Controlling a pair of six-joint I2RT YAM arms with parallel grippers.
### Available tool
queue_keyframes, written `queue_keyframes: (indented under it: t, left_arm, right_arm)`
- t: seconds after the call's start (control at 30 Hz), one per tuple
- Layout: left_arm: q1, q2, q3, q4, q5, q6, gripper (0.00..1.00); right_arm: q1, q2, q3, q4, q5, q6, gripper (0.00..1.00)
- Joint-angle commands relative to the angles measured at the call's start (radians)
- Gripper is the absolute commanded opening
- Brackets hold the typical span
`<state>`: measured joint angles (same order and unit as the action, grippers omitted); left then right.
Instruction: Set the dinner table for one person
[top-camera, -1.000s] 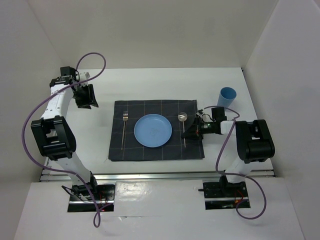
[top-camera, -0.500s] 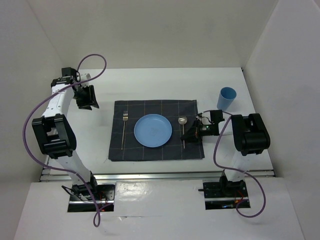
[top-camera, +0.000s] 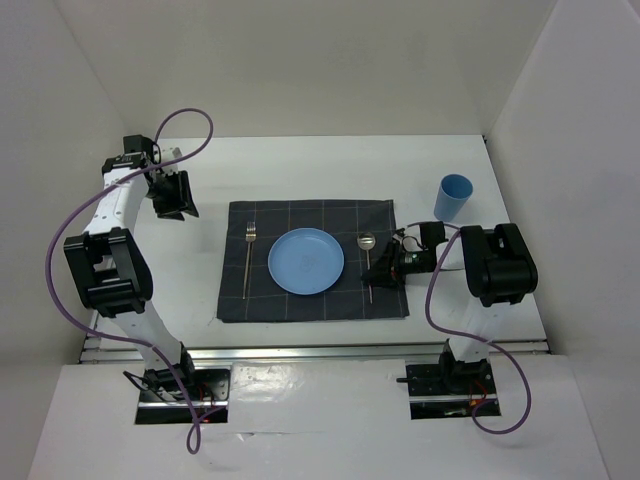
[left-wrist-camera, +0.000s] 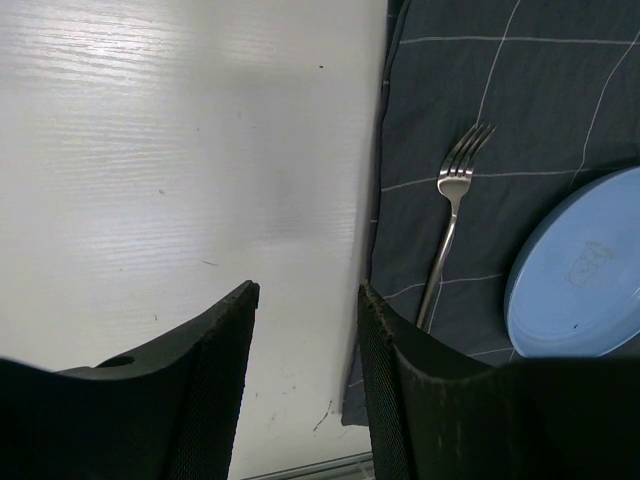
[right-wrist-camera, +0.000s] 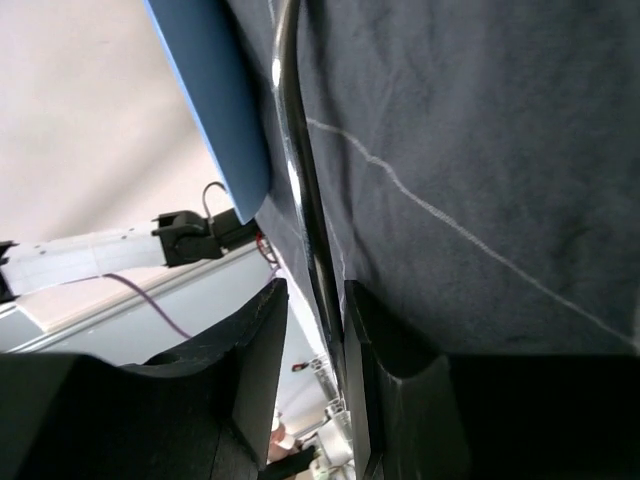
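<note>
The white dinner table (top-camera: 300, 165) carries a dark grey checked placemat (top-camera: 310, 300). On the placemat lie a blue plate (top-camera: 306, 261), a fork (top-camera: 248, 258) to its left and a spoon (top-camera: 367, 242) to its right. My right gripper (top-camera: 383, 270) is low over the spoon's handle. In the right wrist view the handle (right-wrist-camera: 290, 150) runs between the narrowly open fingers of my right gripper (right-wrist-camera: 312, 290), close to one finger, with a gap to the other. My left gripper (top-camera: 178, 203) is open and empty over bare table (left-wrist-camera: 180, 150), left of the fork (left-wrist-camera: 452, 220).
A blue cup (top-camera: 454, 195) stands on the table at the right, beyond the placemat's far right corner. White walls enclose the table on three sides. An aluminium rail (top-camera: 320, 350) runs along the near edge.
My right arm has folded lower and its gripper has settled along the spoon's handle on the placemat. The spoon shifted slightly towards the near edge. The left arm barely moved.
</note>
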<state>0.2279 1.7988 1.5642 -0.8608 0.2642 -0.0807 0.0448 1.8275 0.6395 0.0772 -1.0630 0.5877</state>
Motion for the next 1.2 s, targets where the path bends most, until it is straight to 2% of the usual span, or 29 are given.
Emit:
queue_keyframes:
  t: [0.0,0.13,0.37,0.53,0.9,1.17]
  left_arm:
    - [-0.001,0.005,0.013,-0.001,0.030,0.013,0.53]
    - [-0.001,0.005,0.013,-0.001,0.030,0.013,0.54]
    - [-0.001,0.005,0.013,-0.001,0.040,0.013,0.54]
    - [-0.001,0.016,0.013,-0.001,0.040,0.013,0.54]
    - [-0.001,0.007,0.013,-0.001,0.050,0.022,0.54]
    - [-0.001,0.007,0.013,-0.001,0.050,0.022,0.54]
  right_arm:
    - [-0.010,-0.004,0.019,-0.039,0.052,-0.031,0.37]
    - [-0.019,-0.013,0.028,-0.079,0.074,-0.052,0.38]
    - [-0.019,-0.040,0.016,-0.079,0.063,-0.043,0.46]
    - [-0.019,-0.065,0.015,-0.070,0.116,-0.023,0.46]
    - [-0.019,-0.028,0.006,0.025,0.080,0.063,0.46]
    - [-0.019,-0.028,0.038,-0.063,0.129,0.014,0.46]
